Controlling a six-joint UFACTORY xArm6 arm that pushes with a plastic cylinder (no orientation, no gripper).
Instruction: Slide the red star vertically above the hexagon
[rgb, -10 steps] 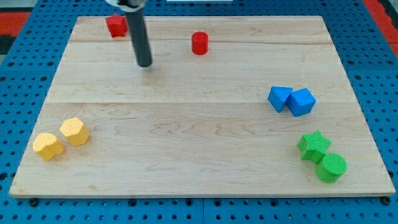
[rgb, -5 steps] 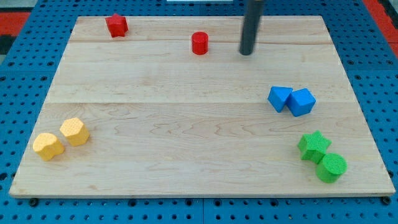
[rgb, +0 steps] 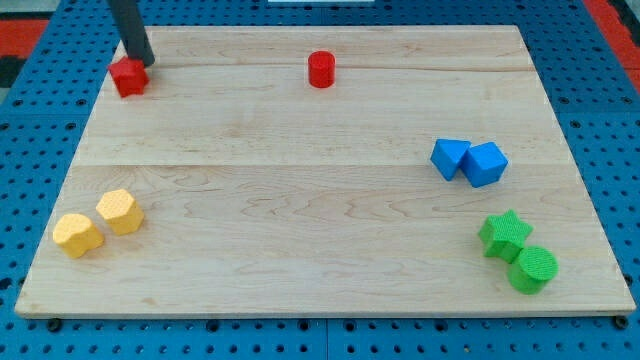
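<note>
Red star (rgb: 129, 77) sat in the upper left of the frame, near the left edge of the wooden board (rgb: 300, 200), with my tip (rgb: 139, 62) touching its upper right side; the rod has no jaws and held nothing. A red cylinder (rgb: 321, 70) stood well apart at upper centre. The yellow hexagon (rgb: 120, 211) lay in the lower left, directly below the star, with a second yellow block (rgb: 77, 235), its shape unclear, just beside it. Two blue blocks (rgb: 469, 161) touched at centre right. A green star (rgb: 505, 235) and green cylinder (rgb: 533, 269) touched in the lower right.
</note>
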